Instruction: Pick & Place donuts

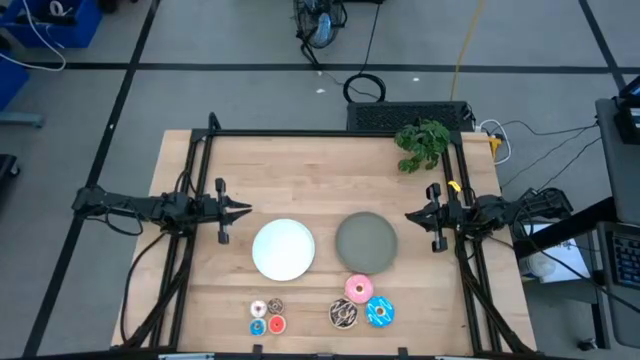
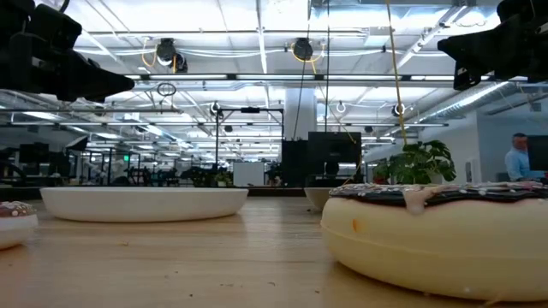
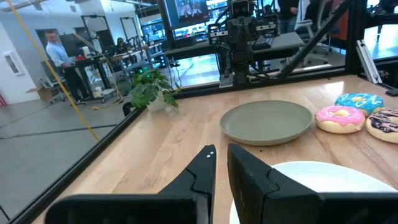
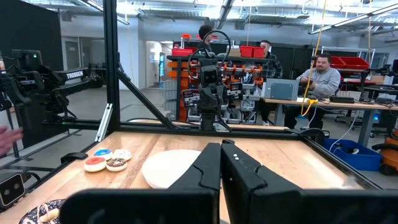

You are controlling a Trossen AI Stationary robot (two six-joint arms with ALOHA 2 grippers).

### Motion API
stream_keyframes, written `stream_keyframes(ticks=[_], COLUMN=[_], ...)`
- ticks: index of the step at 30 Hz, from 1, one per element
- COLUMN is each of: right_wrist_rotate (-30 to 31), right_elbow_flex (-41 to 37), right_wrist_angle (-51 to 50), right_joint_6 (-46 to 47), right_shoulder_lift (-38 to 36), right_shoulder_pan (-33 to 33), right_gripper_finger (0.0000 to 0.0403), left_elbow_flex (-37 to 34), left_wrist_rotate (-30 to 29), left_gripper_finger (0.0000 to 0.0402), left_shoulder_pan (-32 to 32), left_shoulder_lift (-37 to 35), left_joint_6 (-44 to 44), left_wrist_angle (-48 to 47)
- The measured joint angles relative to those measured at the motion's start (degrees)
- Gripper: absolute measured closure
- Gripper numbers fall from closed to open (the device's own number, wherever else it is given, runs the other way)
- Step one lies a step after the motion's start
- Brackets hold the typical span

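donuts all lie along the near edge of the table (image 1: 300, 170), none yet on a plate; the three larger ones cluster below the grey-green plate (image 1: 366, 242): the pink donut (image 1: 359, 289) just under its rim, the brown drizzled donut (image 1: 344, 315) and the blue sprinkled donut (image 1: 380, 313) side by side beneath it, a small gap between them; the four tiny ones sit in a tight square below the white plate (image 1: 283, 249): white tiny donut (image 1: 258, 309), brown tiny donut (image 1: 276, 306), blue tiny donut (image 1: 258, 326), red tiny donut (image 1: 277, 324); both plates look bare.

left gripper (image 1: 243, 209) hangs above the table beside the white plate's left rim, fingers nearly together with a thin slit between them, grasping nothing; right gripper (image 1: 412, 215) hangs by the grey-green plate's right rim, clenched on nothing; a potted plant (image 1: 422, 143) stands in the far right corner, clear of the work.

risks, as i judge them: the donuts are packed so closely that fingers descending on one would likely nudge its neighbour, especially among the tiny four; they also sit close to the table's near edge, so a shove could roll one off; both grippers would need to spread before descending, or they would simply press down on a ring.
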Motion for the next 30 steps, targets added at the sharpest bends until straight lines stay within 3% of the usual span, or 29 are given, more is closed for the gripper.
stream_keyframes(ticks=[13,18,23,30], right_wrist_rotate=[0.0,0.0,0.0,0.0], right_elbow_flex=[0.0,0.0,0.0,0.0], right_wrist_angle=[0.0,0.0,0.0,0.0], right_joint_6=[0.0,0.0,0.0,4.9], right_shoulder_lift=[0.0,0.0,0.0,0.0], right_shoulder_pan=[0.0,0.0,0.0,0.0], right_gripper_finger=[0.0403,0.0403,0.0403,0.0403], left_elbow_flex=[0.0,0.0,0.0,0.0], left_wrist_rotate=[0.0,0.0,0.0,0.5], left_gripper_finger=[0.0353,0.0353,0.0353,0.0353], left_shoulder_pan=[0.0,0.0,0.0,0.0], left_shoulder_lift=[0.0,0.0,0.0,0.0], left_joint_6=[0.0,8.4,9.2,3.9], left_wrist_angle=[0.0,1.9,1.9,3.8])
